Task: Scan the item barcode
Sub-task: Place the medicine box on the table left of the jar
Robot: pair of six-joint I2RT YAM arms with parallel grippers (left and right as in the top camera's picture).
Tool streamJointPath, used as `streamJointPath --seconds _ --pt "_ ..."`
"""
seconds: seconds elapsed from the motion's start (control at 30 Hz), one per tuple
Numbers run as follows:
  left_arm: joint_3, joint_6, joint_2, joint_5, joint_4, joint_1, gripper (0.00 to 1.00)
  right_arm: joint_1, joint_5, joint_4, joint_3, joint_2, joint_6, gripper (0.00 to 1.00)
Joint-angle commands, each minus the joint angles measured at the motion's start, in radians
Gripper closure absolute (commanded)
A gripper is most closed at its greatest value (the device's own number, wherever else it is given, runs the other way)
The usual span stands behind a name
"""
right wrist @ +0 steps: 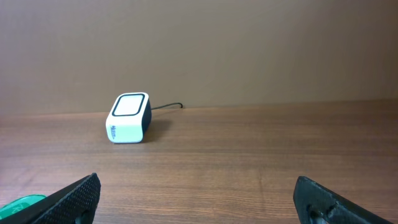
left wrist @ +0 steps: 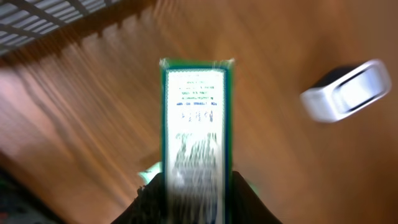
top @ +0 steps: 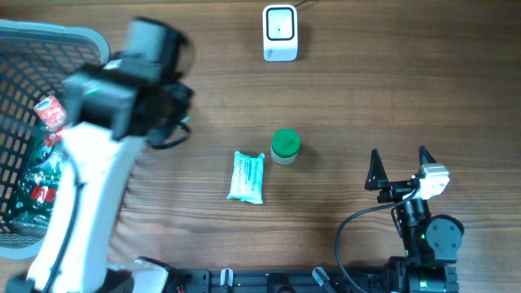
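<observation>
My left gripper [left wrist: 196, 190] is shut on a tall green box with a white printed label [left wrist: 196, 118]. The box stands upright between the dark fingers [left wrist: 152, 199], and motion blurs it. The white scanner [left wrist: 347, 93] lies to the box's upper right in the left wrist view, apart from it. From overhead the scanner [top: 280, 33] sits at the table's far middle, and my blurred left arm [top: 122, 94] hides the box. My right gripper [top: 400, 168] rests open at the front right with nothing between its fingers [right wrist: 74, 198], facing the scanner [right wrist: 129, 117].
A green-lidded jar [top: 285, 146] and a light blue packet [top: 247, 177] lie mid-table. A grey wire basket [top: 24, 49] holding packaged goods stands at the left edge. The jar's lid [right wrist: 18, 203] shows at the right wrist view's lower left.
</observation>
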Motion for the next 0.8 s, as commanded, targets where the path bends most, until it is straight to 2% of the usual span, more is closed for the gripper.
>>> streamJointPath --seconds 0.0,0.1,0.27,0.33,0.37,0.4,0.43,0.53,0.67,0.77 --pt "0.005 0.022 0.13 -0.214 -0.068 -0.115 0.73 0.004 0.007 0.003 -0.001 -0.006 -0.006 0.0" --pt "0.003 0.032 0.252 -0.273 -0.092 -0.157 0.73 0.004 0.007 0.003 -0.001 -0.006 -0.006 0.0" --pt "0.002 0.029 0.469 -0.285 -0.092 -0.164 0.78 0.004 0.007 0.003 -0.001 -0.006 -0.006 0.0" --pt "0.002 0.011 0.509 -0.285 -0.092 -0.164 0.72 0.004 0.007 0.003 -0.001 -0.006 -0.006 0.0" --pt "0.001 -0.013 0.522 -0.285 -0.089 -0.164 0.64 0.004 0.007 0.003 -0.001 -0.006 -0.007 0.0" --pt "0.0 -0.016 0.525 -0.283 -0.072 -0.164 0.48 0.004 0.007 0.003 -0.001 -0.006 -0.007 0.0" --pt "0.0 -0.026 0.525 -0.278 -0.058 -0.164 0.41 0.004 0.007 0.003 -0.001 -0.006 -0.006 0.0" --pt "-0.003 -0.095 0.525 -0.277 -0.044 -0.164 0.35 0.004 0.007 0.003 -0.001 -0.006 -0.006 0.0" --pt "-0.068 -0.098 0.525 -0.262 0.022 -0.164 0.3 0.004 0.007 0.003 -0.001 -0.006 -0.007 0.0" --pt "-0.067 -0.097 0.515 -0.27 0.009 -0.159 0.28 0.004 0.008 0.003 -0.001 -0.006 -0.007 0.0"
